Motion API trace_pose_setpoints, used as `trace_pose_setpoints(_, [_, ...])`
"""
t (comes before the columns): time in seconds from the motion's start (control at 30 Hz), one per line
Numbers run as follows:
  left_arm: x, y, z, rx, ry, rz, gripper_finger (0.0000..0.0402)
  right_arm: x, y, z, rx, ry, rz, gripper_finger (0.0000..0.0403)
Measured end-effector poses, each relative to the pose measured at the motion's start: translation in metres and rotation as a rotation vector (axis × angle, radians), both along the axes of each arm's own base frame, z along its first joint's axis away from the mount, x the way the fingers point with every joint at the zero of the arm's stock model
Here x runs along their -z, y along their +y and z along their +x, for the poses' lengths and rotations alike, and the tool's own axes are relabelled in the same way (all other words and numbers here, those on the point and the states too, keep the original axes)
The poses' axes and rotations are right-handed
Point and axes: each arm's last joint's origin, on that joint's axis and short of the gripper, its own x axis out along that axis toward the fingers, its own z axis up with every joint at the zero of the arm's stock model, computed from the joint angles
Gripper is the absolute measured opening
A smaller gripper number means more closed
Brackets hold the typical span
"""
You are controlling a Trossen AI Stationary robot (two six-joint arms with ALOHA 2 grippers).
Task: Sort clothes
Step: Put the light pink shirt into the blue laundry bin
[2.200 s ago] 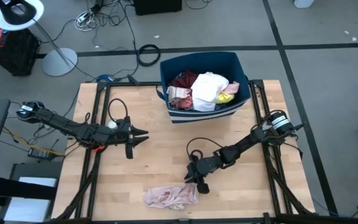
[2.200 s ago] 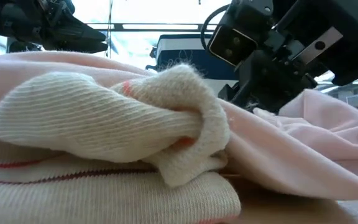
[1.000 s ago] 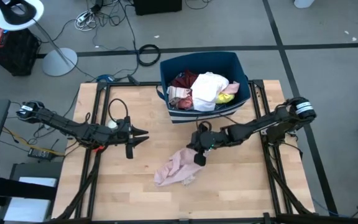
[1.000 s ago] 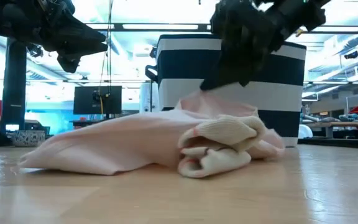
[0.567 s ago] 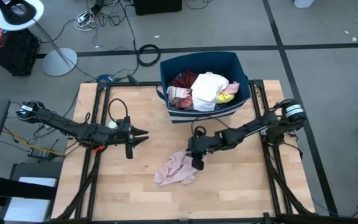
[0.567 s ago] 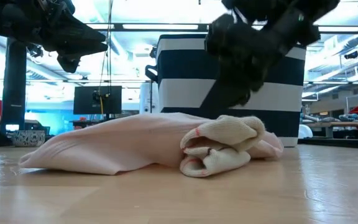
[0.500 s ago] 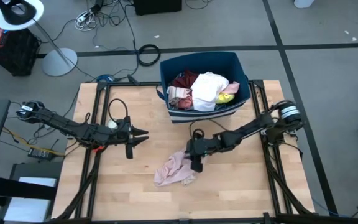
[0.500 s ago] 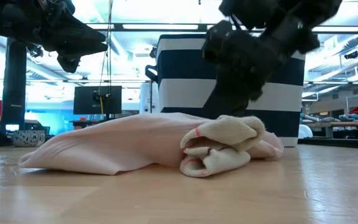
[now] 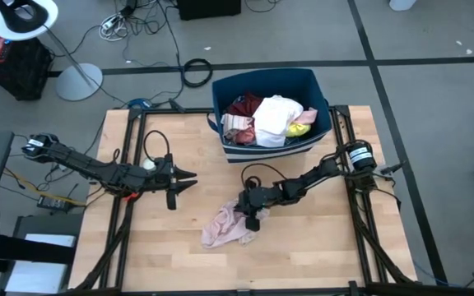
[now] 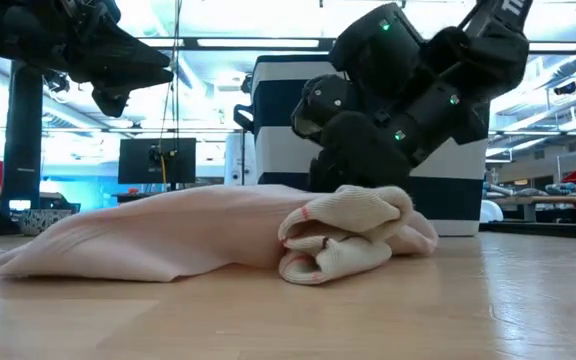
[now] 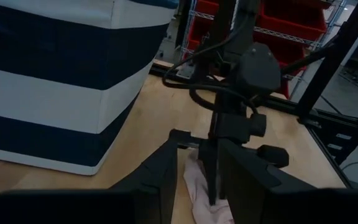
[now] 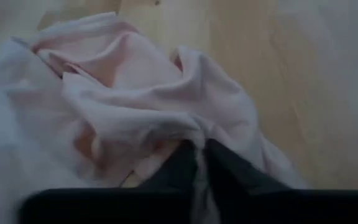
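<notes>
While the pink garment lies loose: it sits crumpled on the desk (image 9: pixel 138 247), in front of the bin and well apart from it.
Pink garment (image 9: pixel 225 228): pale pink cloth with a cream ribbed cuff bunched at one end, clear in the low view (image 10: pixel 343 232).
Other clothes (image 9: pixel 270 119): white, maroon, pink and yellow pieces heaped inside the navy bin (image 9: pixel 229 89) with white stripes.
Right pincer (image 9: pixel 249 215): down at the garment's edge nearest the bin; its wrist view shows the two dark fingers (image 12: pixel 219 168) nearly together with a thin fold of cloth between them, so it looks clamped on the garment, though not firmly settled.
Left pincer (image 9: pixel 183 181): waits over the bare desk, off to the garment's left, fingers apart and holding nothing.
Doing the step well: the grip should take a thick bunch of cloth rather than a single thin fold, and the lift should go straight up so that the cuff end does not drag.
Hard to make out: how much cloth the right fingers hold; the tips are buried in folds. From above, the arm covers the contact point.
</notes>
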Motion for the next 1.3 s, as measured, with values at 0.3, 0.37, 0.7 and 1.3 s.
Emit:
trace_pose_setpoints(0.3, [0.0,0.0,0.0,0.0,0.0,0.0,0.0121,-0.082,-0.016,0.0,0.037,-0.037,-0.12,0.0005])
trace_pose_setpoints(0.37, [0.0,0.0,0.0,0.0,0.0,0.0,0.0122,-0.11,-0.019,-0.003,0.058,-0.063,-0.155,0.0004])
trace_pose_setpoints(0.7, [0.0,0.0,0.0,0.0,0.001,0.0,0.0122,-0.25,-0.04,-0.029,0.147,-0.343,-0.372,0.0001])
trace_pose_setpoints(1.3, [0.002,0.001,0.0,-0.015,0.018,0.016,0.0121,-0.389,-0.117,-0.072,0.49,-0.59,-0.715,0.0001])
